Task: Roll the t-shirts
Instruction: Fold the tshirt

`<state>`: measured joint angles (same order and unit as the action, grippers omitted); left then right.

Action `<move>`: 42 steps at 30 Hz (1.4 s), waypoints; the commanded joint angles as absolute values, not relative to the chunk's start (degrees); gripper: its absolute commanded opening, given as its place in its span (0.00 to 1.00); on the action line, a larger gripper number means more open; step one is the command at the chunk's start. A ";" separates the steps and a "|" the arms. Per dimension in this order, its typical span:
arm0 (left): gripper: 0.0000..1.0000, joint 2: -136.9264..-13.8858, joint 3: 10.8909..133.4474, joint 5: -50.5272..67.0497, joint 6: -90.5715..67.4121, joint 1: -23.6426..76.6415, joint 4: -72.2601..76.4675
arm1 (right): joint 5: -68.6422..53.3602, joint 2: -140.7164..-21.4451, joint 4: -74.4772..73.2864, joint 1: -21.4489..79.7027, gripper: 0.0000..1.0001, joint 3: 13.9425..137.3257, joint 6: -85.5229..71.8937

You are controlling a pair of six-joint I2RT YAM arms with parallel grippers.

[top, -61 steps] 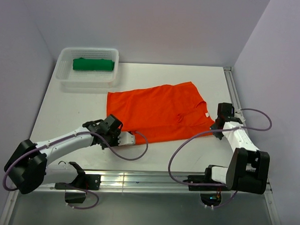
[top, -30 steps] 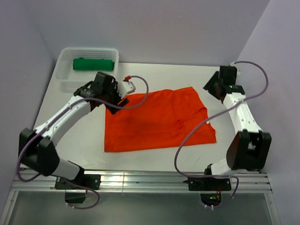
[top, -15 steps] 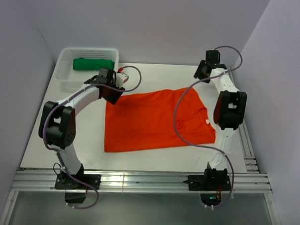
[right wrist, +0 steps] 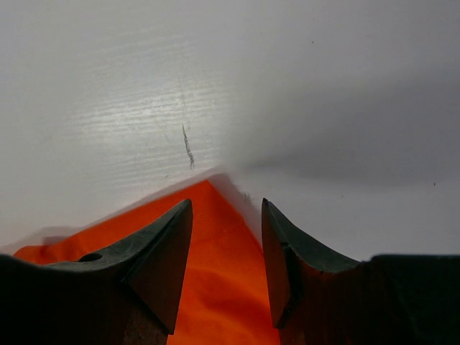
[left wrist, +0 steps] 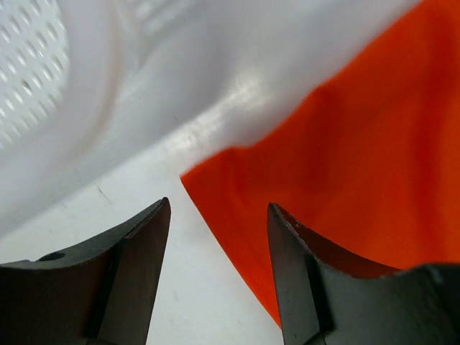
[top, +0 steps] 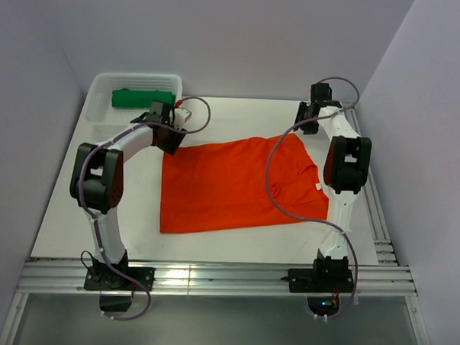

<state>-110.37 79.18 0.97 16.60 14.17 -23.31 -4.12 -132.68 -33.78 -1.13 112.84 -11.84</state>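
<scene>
The orange-red t-shirt (top: 237, 180) lies spread flat on the white table. My left gripper (top: 169, 141) is at its far left corner, open. In the left wrist view that corner (left wrist: 345, 165) lies between and ahead of the left gripper (left wrist: 219, 203). My right gripper (top: 301, 127) is at the far right corner, open too. In the right wrist view the right gripper (right wrist: 226, 201) straddles the pointed corner of the orange shirt (right wrist: 215, 287). The green t-shirt (top: 143, 99) lies rolled in the basket.
The white mesh basket (top: 103, 115) stands at the far left, close behind my left gripper; its wall (left wrist: 43, 72) fills the upper left of the left wrist view. The side walls stand close on both sides. Purple cables loop from both arms over the shirt's far edge.
Both arms have swung from the shirt's near side out to its two far corners. The shirt, skewed two seconds ago, now lies squared and flat. In the last half second both grippers crept closer to the corners.
</scene>
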 commanded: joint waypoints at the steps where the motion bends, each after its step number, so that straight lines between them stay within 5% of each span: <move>1: 0.61 -113.63 85.15 1.58 15.47 13.98 -21.44 | -5.89 -131.66 -32.61 -1.32 0.50 112.76 -10.11; 20: 0.61 -127.18 106.26 2.01 11.25 5.63 -26.36 | -8.70 -130.87 -32.68 -1.23 0.49 112.76 -9.05; 30: 0.61 -115.24 90.47 13.18 14.76 6.24 -25.76 | -10.46 -130.17 -33.22 -1.23 0.45 110.40 -8.26; 39: 0.64 -106.08 80.25 10.37 14.42 8.52 -22.76 | -9.14 -131.13 -33.14 -1.23 0.49 110.65 -8.26; 42: 0.63 -107.31 79.20 9.76 13.80 8.44 -22.50 | -9.32 -131.31 -33.05 -1.14 0.40 110.57 -8.26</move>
<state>-108.47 80.66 10.26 14.09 8.62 -25.58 -9.72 -132.57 -33.21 -1.13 109.49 -8.95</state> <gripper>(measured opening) 0.632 0.426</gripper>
